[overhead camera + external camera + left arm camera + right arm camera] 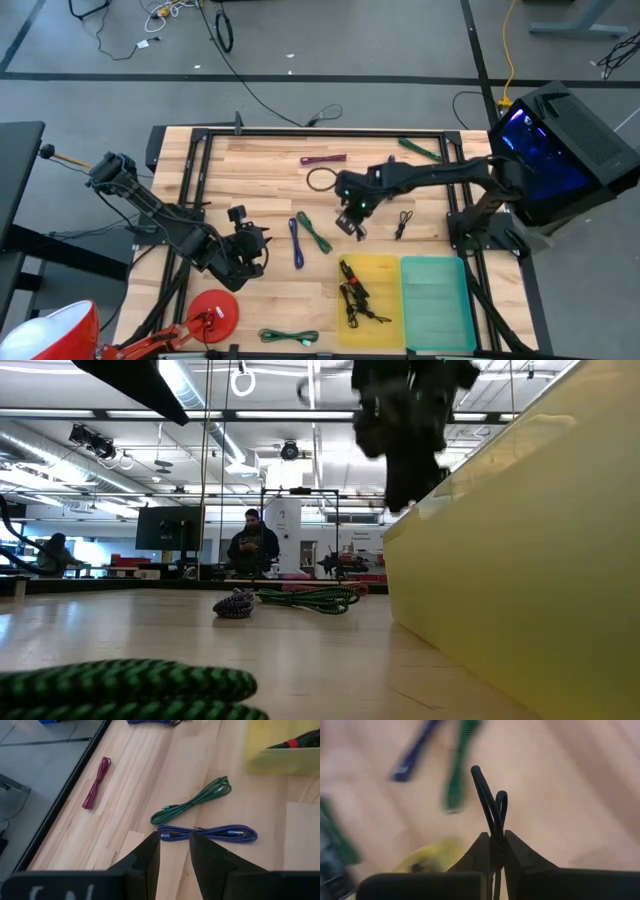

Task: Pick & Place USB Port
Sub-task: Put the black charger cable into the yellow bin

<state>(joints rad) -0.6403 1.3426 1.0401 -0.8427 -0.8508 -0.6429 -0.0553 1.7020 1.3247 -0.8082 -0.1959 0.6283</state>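
Note:
My right gripper point(351, 220) is above the middle of the table, just on the far side of the yellow bin point(368, 290), and is shut on a folded black cable point(489, 802). In the low view it hangs high point(405, 430) beside the bin's wall point(520, 560). Black cables point(355, 295) lie in the yellow bin. My left gripper point(262, 245) is open and empty at the left. Its fingertips point(175, 851) point at a blue cable point(207, 834) and a green cable point(192, 802), both lying flat on the table. My right gripper pinches the folded black cable between its two fingers, just below the cable's bends point(495, 827). Two looped ends stick out past the fingertips, so several strands are in the hold. The cable is lifted clear of the table.
A green bin point(435, 290) stands right of the yellow one. Loose cables lie about: maroon point(323, 158), small black point(403, 222), green at the far right point(420, 150), green at the near edge point(288, 337). A person point(252, 545) stands beyond the table.

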